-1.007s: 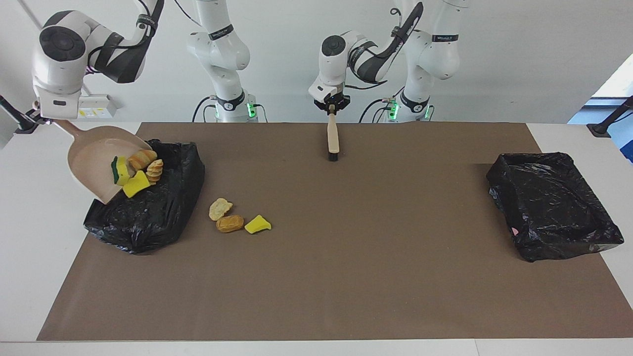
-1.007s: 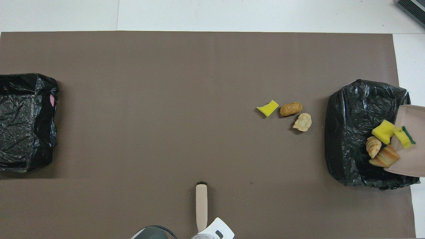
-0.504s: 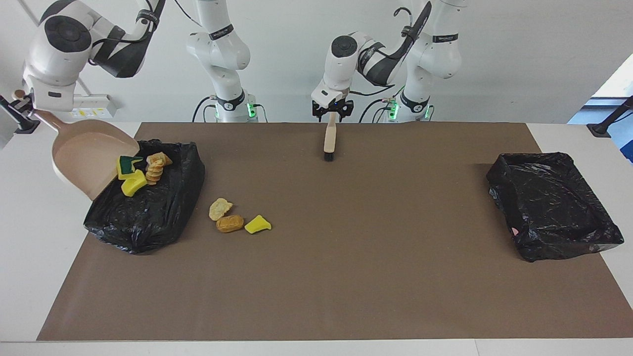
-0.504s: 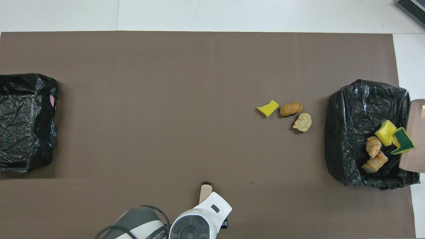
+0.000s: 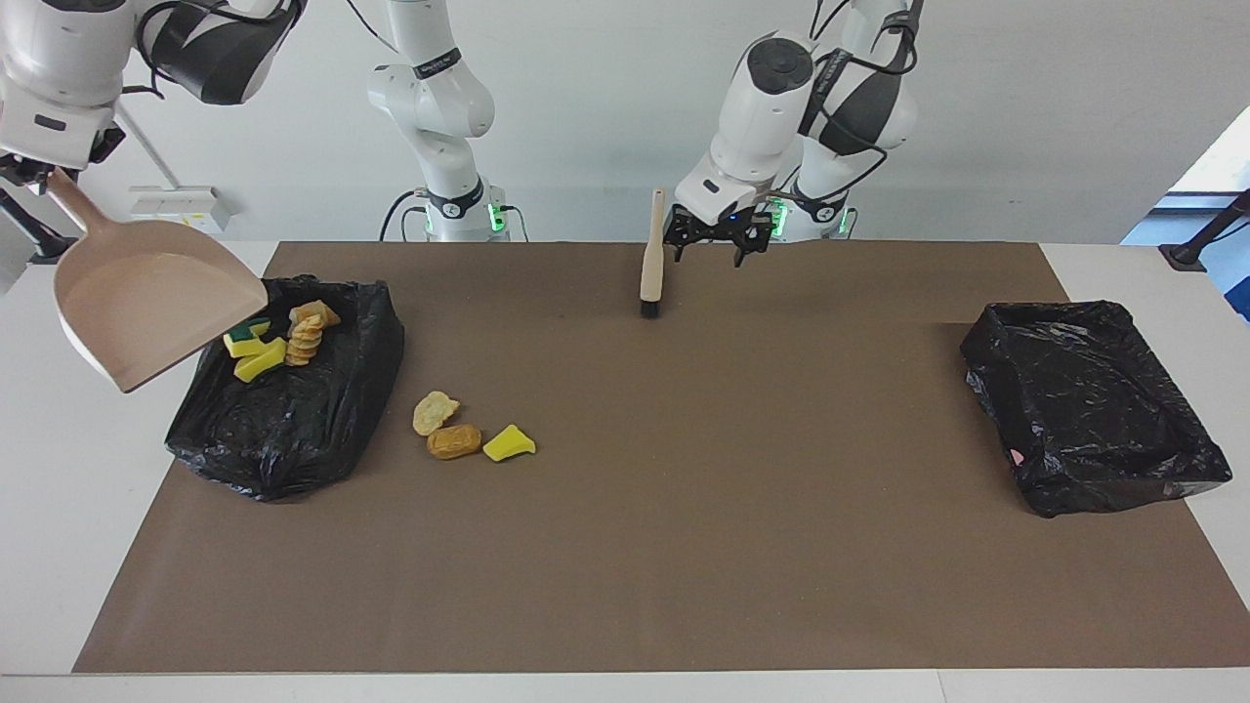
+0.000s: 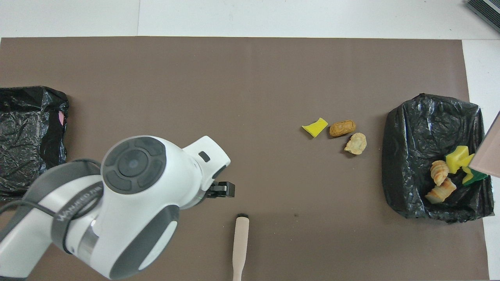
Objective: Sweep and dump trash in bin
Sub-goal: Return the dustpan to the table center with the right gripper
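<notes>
**Fingers.** The left gripper [image 5: 718,239] hung high over the middle of the bench with its fingers spread open and holding nothing. The right gripper [image 5: 34,171] was closed on the handle of the dustpan [image 5: 146,312], which was raised, tilted and empty over the outer edge of the bin [image 5: 293,430] at the right arm's end of the bench.

**Brush.** The brush [image 5: 652,259] stood apart from the left fingers, lower and nearer the robots, a little toward the right arm's end. Its long axis ran straight toward and away from the robots. The dark bristle end was on the bench and farther from them. In the facing view the handle end appeared to rise off the bench, and whether it was at rest could not be told.

**Trash.** Four scraps [image 5: 273,337] lay inside the bin, near the dustpan's lip. Three lay on the bench just beside the bin, toward mid-bench: a pale lump [image 5: 435,412], a brown lump [image 5: 454,441] and a yellow scrap [image 5: 510,444]. They formed a short row running roughly along the bench.

**Governing relation.** The three loose scraps lay farther from the robots than the brush, and toward the right arm's end from it. In my judgement the dustpan arm was the nearer of the two. The left arm would need to take up the brush by its handle before sweeping them.

**Other.** A second lined bin [image 5: 1094,410] sat at the left arm's end.
</notes>
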Robot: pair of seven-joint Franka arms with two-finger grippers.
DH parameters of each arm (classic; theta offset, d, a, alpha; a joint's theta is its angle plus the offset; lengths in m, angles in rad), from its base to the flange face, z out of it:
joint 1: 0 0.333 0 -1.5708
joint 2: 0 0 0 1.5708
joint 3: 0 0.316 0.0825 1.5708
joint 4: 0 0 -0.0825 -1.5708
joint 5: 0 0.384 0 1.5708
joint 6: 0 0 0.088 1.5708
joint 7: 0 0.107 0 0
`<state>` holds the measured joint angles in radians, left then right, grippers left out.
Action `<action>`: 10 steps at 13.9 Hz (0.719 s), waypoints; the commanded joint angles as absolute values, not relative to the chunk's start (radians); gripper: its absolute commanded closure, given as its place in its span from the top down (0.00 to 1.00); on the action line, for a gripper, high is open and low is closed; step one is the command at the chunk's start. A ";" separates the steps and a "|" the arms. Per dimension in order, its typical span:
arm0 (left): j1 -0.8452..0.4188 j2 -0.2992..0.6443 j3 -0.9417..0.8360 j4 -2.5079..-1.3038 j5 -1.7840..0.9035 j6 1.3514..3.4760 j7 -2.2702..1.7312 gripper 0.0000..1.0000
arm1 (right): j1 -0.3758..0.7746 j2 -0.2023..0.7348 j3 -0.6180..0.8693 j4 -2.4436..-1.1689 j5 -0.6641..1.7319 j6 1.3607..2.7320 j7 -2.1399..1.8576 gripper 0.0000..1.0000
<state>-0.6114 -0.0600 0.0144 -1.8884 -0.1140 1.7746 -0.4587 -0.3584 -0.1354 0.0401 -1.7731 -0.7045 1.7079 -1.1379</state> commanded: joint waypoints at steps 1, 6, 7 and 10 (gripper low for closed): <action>-0.504 -0.003 -0.002 -1.751 -0.057 1.701 -0.349 1.00 | -0.356 -0.123 0.101 -1.756 -0.568 1.649 -0.908 0.00; -0.326 -0.005 0.005 -1.596 -0.046 1.603 -0.104 1.00 | -0.108 -0.072 0.153 -1.753 -0.345 1.542 -0.247 0.00; -0.287 -0.008 0.005 -1.554 -0.046 1.560 -0.013 1.00 | -0.069 -0.043 0.153 -1.752 -0.300 1.549 -0.145 0.00; -0.192 -0.015 0.011 -1.476 -0.043 1.497 0.089 1.00 | 0.018 0.065 0.155 -1.720 -0.163 1.589 0.221 0.00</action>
